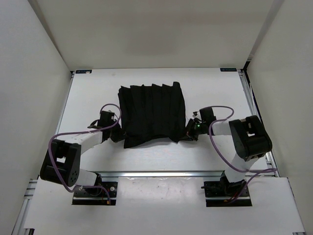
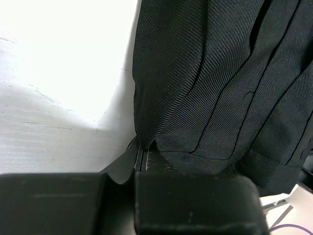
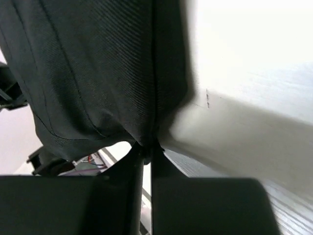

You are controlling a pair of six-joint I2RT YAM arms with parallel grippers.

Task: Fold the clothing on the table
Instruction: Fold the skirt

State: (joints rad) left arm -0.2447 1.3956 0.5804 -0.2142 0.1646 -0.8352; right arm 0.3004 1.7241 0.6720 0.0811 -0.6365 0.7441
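The clothing (image 1: 152, 113), a black pleated garment, lies spread on the white table (image 1: 88, 98) in the top view. My left gripper (image 1: 119, 135) sits at its near left corner, shut on the clothing's edge (image 2: 146, 132); in the left wrist view the jaws (image 2: 138, 154) press together on the fabric. At the near right corner my right gripper (image 1: 188, 133) is shut on the clothing too. The right wrist view has the fabric (image 3: 98, 73) pinched between the fingertips of the gripper (image 3: 147, 146), hanging in folds above them.
Purple cables (image 1: 222, 110) loop from both arms over the table. Metal rails (image 1: 161, 173) run along the near edge, and white walls (image 1: 34, 58) stand on three sides. Black brackets (image 1: 83, 71) sit at the far corners.
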